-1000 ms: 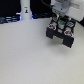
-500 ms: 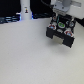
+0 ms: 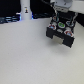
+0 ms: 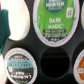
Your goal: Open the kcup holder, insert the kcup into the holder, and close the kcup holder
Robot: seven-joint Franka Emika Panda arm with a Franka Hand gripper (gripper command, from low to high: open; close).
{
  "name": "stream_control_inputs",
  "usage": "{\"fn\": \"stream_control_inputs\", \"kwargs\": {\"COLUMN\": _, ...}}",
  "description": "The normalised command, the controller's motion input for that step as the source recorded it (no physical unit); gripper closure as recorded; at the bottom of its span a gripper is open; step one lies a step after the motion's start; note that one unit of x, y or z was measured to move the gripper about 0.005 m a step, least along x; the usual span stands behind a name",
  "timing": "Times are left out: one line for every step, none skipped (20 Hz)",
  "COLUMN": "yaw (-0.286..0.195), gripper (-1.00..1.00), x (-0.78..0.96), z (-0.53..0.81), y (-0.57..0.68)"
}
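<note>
The black kcup holder (image 3: 60, 34) stands at the exterior view's upper right, its round pod slots showing. My white gripper (image 3: 61, 19) hangs directly over it, close to the slots; its fingers are too blurred to read. In the wrist view, a kcup (image 4: 55, 20) with a green "Dark Magic" lid sits in a round slot of the holder (image 4: 37, 44). Beside it is an empty round slot (image 4: 56, 64). A white rounded shape (image 4: 14, 20) with a teal edge fills one corner; I cannot tell what it is.
A second pod with a dark grey and teal lid (image 4: 19, 63) and an orange-rimmed pod (image 4: 80, 64) occupy other slots. A tall white bottle-like post (image 3: 25, 8) stands at the back on the exterior view's left. The pale table (image 3: 30, 55) spreads in front of the holder.
</note>
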Motion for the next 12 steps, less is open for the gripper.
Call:
{"fn": "stream_control_inputs", "kwargs": {"yaw": 0.066, "gripper": -1.00, "x": 0.50, "z": 0.47, "y": -0.36}}
{"fn": "stream_control_inputs", "kwargs": {"yaw": 0.053, "gripper": -1.00, "x": 0.54, "z": 0.43, "y": -0.41}}
{"fn": "stream_control_inputs", "kwargs": {"yaw": 0.034, "gripper": -1.00, "x": 0.59, "z": 0.36, "y": -0.46}}
{"fn": "stream_control_inputs", "kwargs": {"yaw": 0.021, "gripper": -1.00, "x": 0.61, "z": 0.32, "y": -0.50}}
{"fn": "stream_control_inputs", "kwargs": {"yaw": 0.016, "gripper": -1.00, "x": 0.62, "z": 0.31, "y": -0.51}}
{"fn": "stream_control_inputs", "kwargs": {"yaw": 0.012, "gripper": -1.00, "x": 0.64, "z": 0.29, "y": -0.50}}
{"fn": "stream_control_inputs", "kwargs": {"yaw": 0.008, "gripper": -1.00, "x": 0.66, "z": 0.28, "y": -0.50}}
{"fn": "stream_control_inputs", "kwargs": {"yaw": 0.007, "gripper": -1.00, "x": 0.67, "z": 0.27, "y": -0.50}}
{"fn": "stream_control_inputs", "kwargs": {"yaw": 0.004, "gripper": -1.00, "x": 0.69, "z": 0.25, "y": -0.51}}
{"fn": "stream_control_inputs", "kwargs": {"yaw": 0.003, "gripper": -1.00, "x": 0.70, "z": 0.21, "y": -0.52}}
{"fn": "stream_control_inputs", "kwargs": {"yaw": 0.006, "gripper": -1.00, "x": 0.69, "z": 0.19, "y": -0.51}}
{"fn": "stream_control_inputs", "kwargs": {"yaw": 0.010, "gripper": -1.00, "x": 0.68, "z": 0.17, "y": -0.48}}
